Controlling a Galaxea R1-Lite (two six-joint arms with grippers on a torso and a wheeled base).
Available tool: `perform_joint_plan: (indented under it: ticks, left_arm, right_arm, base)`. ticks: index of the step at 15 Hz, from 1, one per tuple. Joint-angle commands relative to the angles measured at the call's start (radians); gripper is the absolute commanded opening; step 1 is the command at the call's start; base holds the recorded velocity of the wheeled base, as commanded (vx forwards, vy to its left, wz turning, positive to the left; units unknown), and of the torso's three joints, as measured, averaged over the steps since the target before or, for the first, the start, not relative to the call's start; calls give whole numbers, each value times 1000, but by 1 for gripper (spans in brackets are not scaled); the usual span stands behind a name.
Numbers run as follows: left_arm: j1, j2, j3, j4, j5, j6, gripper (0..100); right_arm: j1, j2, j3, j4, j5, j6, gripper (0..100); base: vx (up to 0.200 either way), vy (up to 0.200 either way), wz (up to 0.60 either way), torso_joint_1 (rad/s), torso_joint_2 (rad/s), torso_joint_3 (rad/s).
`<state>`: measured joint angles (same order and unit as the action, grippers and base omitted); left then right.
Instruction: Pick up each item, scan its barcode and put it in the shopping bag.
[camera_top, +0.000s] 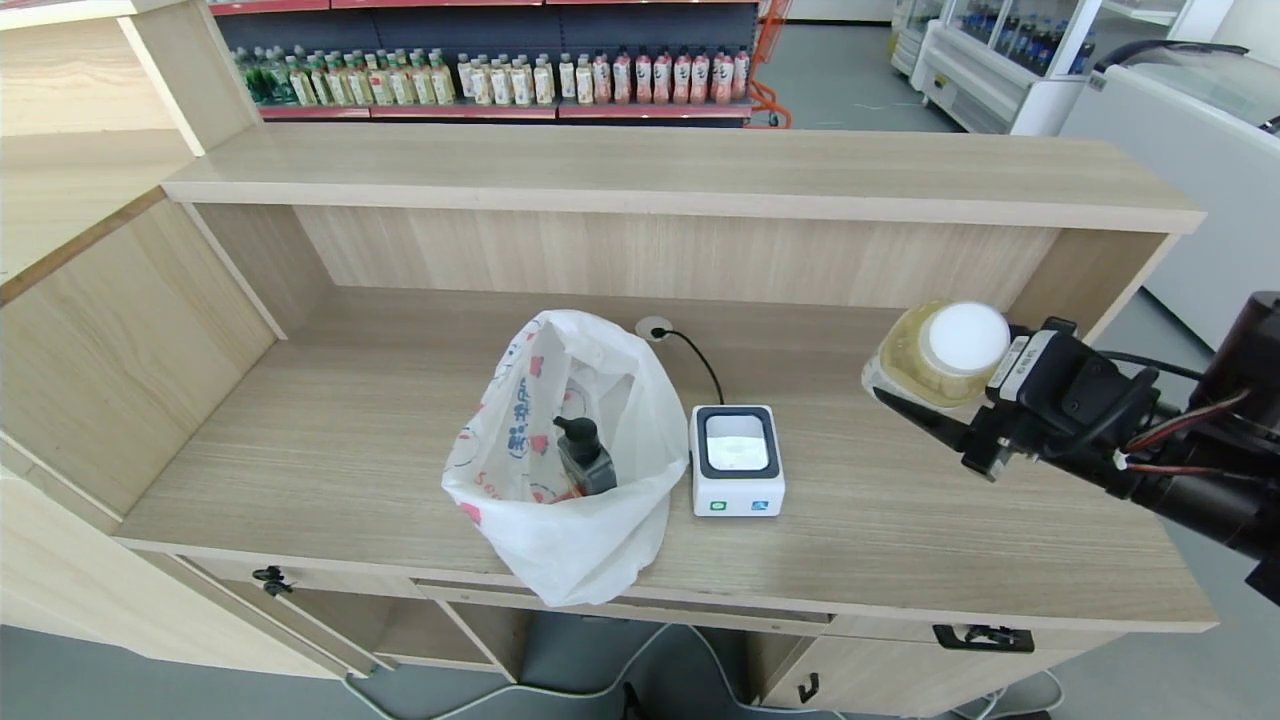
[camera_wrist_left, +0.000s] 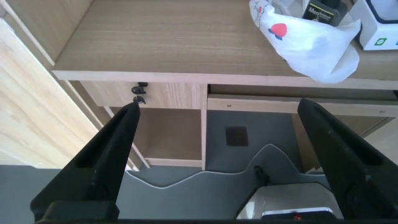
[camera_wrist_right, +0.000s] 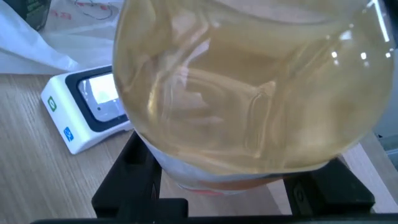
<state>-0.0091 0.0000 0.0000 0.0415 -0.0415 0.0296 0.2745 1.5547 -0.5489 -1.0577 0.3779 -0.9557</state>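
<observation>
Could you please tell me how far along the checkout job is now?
Done: a dark pump bottle sits in the shopping bag. In hand: the right end effector grips a white-capped bottle above the counter, right of the scanner. Left: apparently scanning it, then bagging it.

Bag (camera_top: 590, 530) white, red print; bottle (camera_top: 912, 368) yellowish, white cap (camera_top: 965, 338); dispenser (camera_top: 586, 460) seemingly black.

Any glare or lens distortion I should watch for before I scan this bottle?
Head view: the window of the white box scanner is washed bright, and edges of the long wooden counter bow slightly. Right wrist view: highlights glint on the clear bottle of yellowish liquid.
</observation>
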Motion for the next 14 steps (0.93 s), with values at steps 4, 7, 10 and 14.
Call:
perform_joint_plan:
  ticks: [4,7,10,14]
  left_arm:
    - [0,2,0,0,0,3,100]
    - [0,2,0,0,0,1,100]
    - [0,2,0,0,0,1,100]
    - [0,2,0,0,0,1,100]
  right_arm:
    - [0,108,-5,-102,3,-5,0]
    - [-3,163,-3,-171,-1,-11,0]
    - [-6,208,-5,-203,-2,-54,0]
    - [-11,251,0,-265,-2,-63,0]
  base:
    - [0,200,0,5,5,5]
    - [0,0,0,0,0,0]
    - [0,0,0,0,0,0]
    - [0,0,0,0,0,0]
